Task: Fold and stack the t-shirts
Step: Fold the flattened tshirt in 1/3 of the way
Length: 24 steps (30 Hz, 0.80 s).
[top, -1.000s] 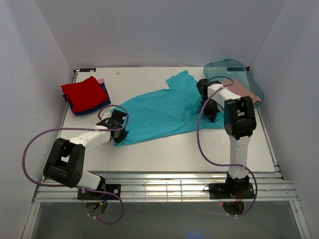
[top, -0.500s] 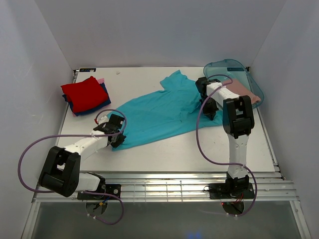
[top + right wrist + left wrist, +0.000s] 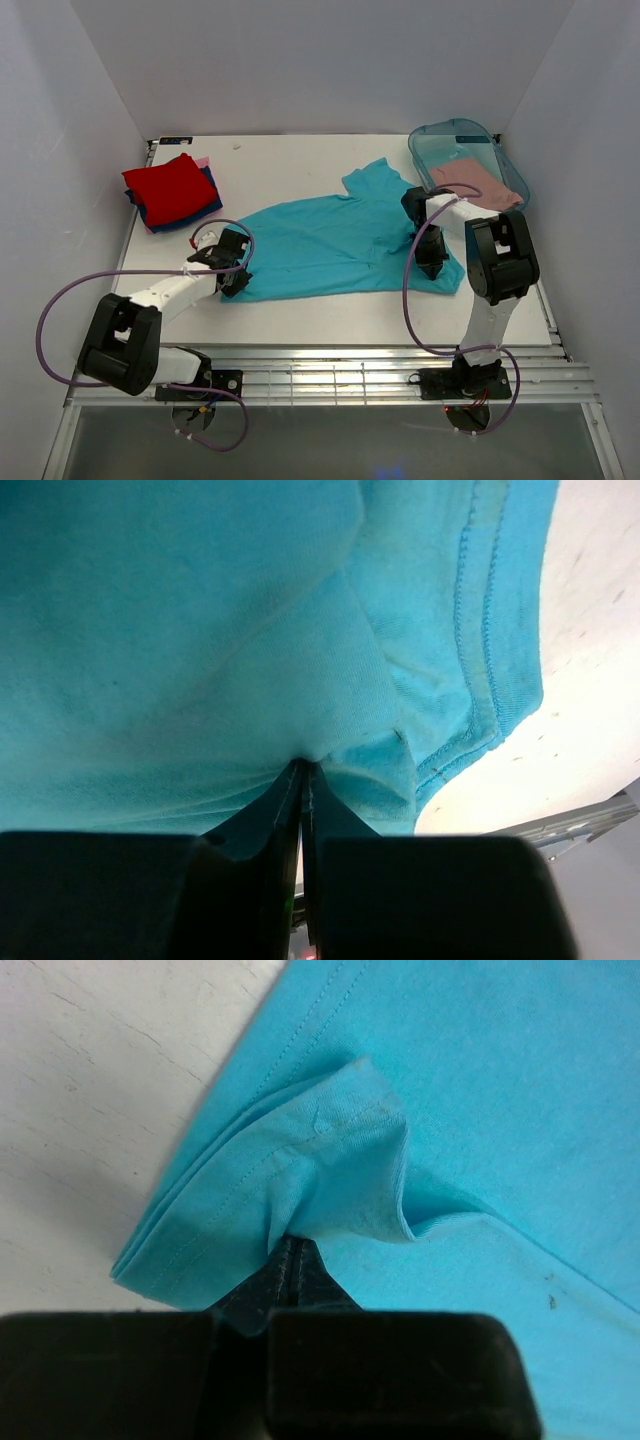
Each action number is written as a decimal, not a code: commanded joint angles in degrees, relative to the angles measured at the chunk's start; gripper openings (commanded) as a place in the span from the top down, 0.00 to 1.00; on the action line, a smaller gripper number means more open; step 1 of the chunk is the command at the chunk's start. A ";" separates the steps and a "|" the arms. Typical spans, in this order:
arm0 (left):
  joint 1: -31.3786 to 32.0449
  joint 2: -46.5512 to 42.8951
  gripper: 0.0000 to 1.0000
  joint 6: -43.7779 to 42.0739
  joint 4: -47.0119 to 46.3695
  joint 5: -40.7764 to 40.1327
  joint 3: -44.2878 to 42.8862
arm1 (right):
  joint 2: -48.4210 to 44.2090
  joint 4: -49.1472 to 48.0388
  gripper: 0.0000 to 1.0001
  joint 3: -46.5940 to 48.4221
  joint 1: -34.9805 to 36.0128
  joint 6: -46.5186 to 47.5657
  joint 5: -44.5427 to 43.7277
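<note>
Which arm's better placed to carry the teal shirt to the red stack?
Left, likely: left gripper pinches the teal shirt at the corner nearest the red stack; right gripper holds the far edge, tub side.

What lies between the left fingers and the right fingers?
Only the teal t-shirt, spread out from the left fingers to the right fingers, both shut on it. The top view shows this.

I see a plain teal t-shirt [image 3: 330, 245], a red shirt [image 3: 168, 185], a dark blue shirt [image 3: 160, 220], a dusty-pink shirt [image 3: 475, 182], a translucent teal tub [image 3: 450, 130] and a white surface [image 3: 330, 320].
</note>
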<state>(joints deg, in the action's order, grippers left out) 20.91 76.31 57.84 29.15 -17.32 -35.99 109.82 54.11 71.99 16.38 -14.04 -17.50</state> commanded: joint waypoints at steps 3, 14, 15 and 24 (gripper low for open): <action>-0.08 -0.02 1.00 -1.33 9.43 -2.80 3.55 | -5.31 0.38 0.92 -6.50 1.37 -2.39 2.03; -0.08 -6.87 1.00 -2.03 13.83 -2.89 -1.17 | -13.66 5.47 0.92 -6.26 3.04 -2.22 0.98; -0.08 -7.92 1.00 -2.73 14.44 -3.33 -3.10 | -14.10 6.44 0.92 -1.98 3.13 -2.22 0.54; -0.08 -4.08 0.52 -11.52 14.45 -7.37 -28.25 | -14.02 9.54 0.92 23.45 3.31 -0.46 -0.52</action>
<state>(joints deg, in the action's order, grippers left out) 20.86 70.13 50.17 44.10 -21.87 -59.24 97.58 62.76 90.74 19.35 -15.68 -16.73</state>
